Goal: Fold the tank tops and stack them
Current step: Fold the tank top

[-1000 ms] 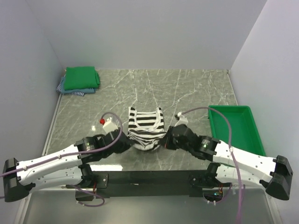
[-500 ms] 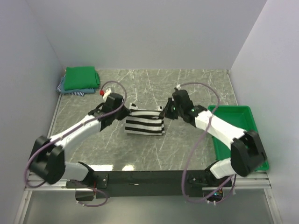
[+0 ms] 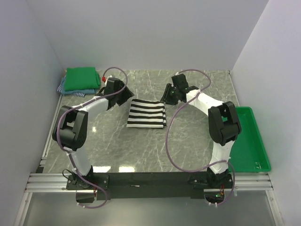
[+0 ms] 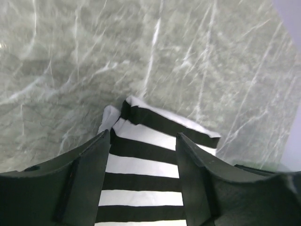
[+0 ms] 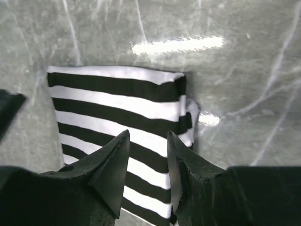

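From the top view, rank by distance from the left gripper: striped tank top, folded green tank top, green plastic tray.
1. Black-and-white striped folded tank top, right beside the left gripper.
2. Bright green folded tank top, far-left corner.
3. Rigid green plastic tray, right edge of table.

I count two robot arms, a left arm (image 3: 89,110) and a right arm (image 3: 207,101). Each arm has one tool at its end, so that makes two: the left tool (image 3: 124,96) and the right tool (image 3: 165,97). Each tool has two fingers (image 4: 89,179), so four fingers in all. There is one striped tank top (image 3: 146,113) and one green tank top (image 3: 82,78). Under the green one are folded blue tops (image 3: 70,92), but I cannot tell how many. There is one green tray (image 3: 251,146). There are two purple cables (image 3: 171,141), one on each arm. There is one tabletop (image 3: 188,136).
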{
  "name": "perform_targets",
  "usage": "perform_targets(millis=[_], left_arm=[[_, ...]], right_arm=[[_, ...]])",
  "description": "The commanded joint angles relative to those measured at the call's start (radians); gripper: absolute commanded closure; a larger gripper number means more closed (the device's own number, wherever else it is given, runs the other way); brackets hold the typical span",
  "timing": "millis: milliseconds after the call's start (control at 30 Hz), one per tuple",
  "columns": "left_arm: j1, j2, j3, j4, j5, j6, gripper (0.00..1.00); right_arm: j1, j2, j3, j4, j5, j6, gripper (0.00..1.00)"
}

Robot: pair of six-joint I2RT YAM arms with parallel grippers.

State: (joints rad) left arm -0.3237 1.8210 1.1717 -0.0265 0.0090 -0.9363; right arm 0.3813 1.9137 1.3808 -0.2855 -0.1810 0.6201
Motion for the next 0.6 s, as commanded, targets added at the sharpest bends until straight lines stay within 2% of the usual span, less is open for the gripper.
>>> perform_targets(millis=[0, 33, 100, 233, 333, 400, 567], left_arm=[[-0.005, -0.123, 0.057, -0.019, -0.006, 0.037, 0.37], [-0.005, -0.138, 0.048, -0.085, -0.07, 0.034, 0.37], [-0.005, -0.182, 0.023, -0.127, -0.095, 0.016, 0.38], [-0.005, -0.226, -0.093, -0.13, -0.051, 0.013, 0.37], [0.002, -0.218, -0.107, -0.153, -0.04, 0.066, 0.34], [0.02, -0.218, -0.131, -0.155, -0.009, 0.102, 0.31], [0.078, -0.194, -0.193, -0.104, 0.169, 0.14, 0.29]], right_arm=[[0.004, -0.088, 0.019, -0.044, 0.078, -0.049, 0.55], [0.016, -0.109, 0.0, -0.047, 0.092, -0.051, 0.55], [0.042, -0.174, -0.052, -0.067, 0.153, -0.053, 0.55], [0.122, -0.263, -0.164, -0.02, 0.16, -0.019, 0.56], [0.149, -0.251, -0.198, 0.0, 0.167, -0.014, 0.57], [0.169, -0.225, -0.2, 0.002, 0.155, -0.017, 0.58], [0.189, -0.147, -0.235, 0.034, 0.152, -0.019, 0.59]])
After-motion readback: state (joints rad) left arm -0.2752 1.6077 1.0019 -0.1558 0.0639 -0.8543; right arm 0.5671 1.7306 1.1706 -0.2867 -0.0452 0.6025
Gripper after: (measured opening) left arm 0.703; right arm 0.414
